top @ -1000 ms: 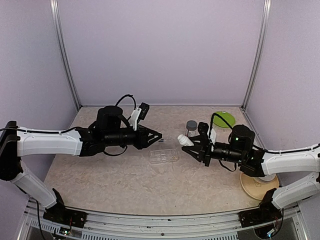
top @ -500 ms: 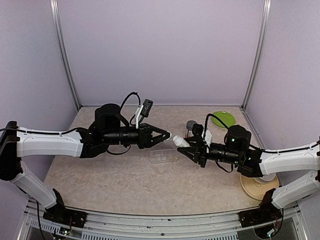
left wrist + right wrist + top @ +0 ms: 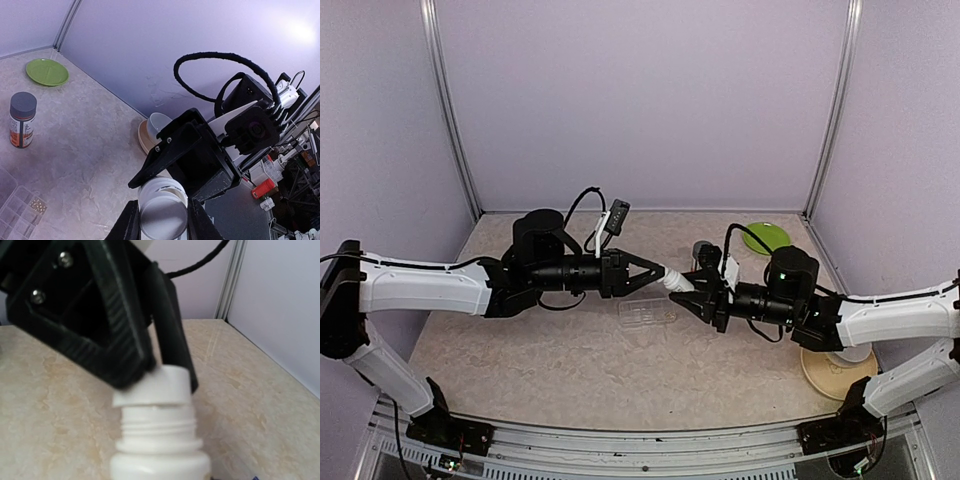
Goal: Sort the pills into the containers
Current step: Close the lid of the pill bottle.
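A white bottle (image 3: 680,284) hangs tilted above the table, my right gripper (image 3: 700,292) shut on its body. Its white cap (image 3: 160,386) sits on top of the threaded neck (image 3: 159,427), with the threads showing below it. My left gripper (image 3: 161,220) is shut on that cap (image 3: 161,215), one black finger on each side. Under the two grippers lies the clear pill box (image 3: 647,312) with its containers (image 3: 17,212). Several tiny pale pieces (image 3: 36,204) lie in one compartment. No dark pills show.
A bottle with a grey cap and orange label (image 3: 22,120) stands behind the pill box. The green plate (image 3: 767,236) lies at the back right. A white bowl on its tan plate (image 3: 832,372) sits under the right arm, near the right wall.
Both arms have moved toward each other above the pill box. The left gripper's tip and the bottle's top, apart a second ago, now meet at the cap.
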### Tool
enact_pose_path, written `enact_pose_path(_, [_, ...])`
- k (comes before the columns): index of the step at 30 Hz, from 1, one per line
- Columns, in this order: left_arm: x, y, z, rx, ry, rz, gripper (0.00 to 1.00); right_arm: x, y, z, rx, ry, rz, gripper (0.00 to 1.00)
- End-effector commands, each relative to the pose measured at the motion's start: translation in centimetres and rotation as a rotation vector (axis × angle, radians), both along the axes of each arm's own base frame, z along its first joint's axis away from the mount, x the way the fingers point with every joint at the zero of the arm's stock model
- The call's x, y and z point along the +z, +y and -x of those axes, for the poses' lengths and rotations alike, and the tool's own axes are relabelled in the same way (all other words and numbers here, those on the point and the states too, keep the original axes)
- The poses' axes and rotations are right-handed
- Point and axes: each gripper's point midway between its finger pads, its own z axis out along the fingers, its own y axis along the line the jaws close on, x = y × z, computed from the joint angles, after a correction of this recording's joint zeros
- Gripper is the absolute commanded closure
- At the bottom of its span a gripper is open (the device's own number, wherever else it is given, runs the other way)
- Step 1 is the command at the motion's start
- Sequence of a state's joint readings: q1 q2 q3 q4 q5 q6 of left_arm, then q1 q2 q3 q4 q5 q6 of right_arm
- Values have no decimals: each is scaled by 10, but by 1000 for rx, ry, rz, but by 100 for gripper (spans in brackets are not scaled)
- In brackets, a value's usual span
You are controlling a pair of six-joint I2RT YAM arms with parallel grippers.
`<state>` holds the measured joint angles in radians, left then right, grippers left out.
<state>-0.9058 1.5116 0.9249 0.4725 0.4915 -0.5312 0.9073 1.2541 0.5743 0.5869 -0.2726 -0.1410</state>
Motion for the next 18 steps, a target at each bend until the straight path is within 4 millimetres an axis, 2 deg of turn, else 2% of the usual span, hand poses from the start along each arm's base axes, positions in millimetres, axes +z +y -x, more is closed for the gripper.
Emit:
enact_pose_path(1, [22, -7, 4, -29, -29, 59, 76, 12, 9, 2, 19, -25, -17, 74])
enact_pose_path(6, [24, -8, 7, -48, -23, 72, 76, 14, 11, 3, 26, -29, -21, 74])
enact_pose_path(18, [7, -11, 2, -26, 16, 40, 76, 19, 13, 8, 26, -42, -25, 74])
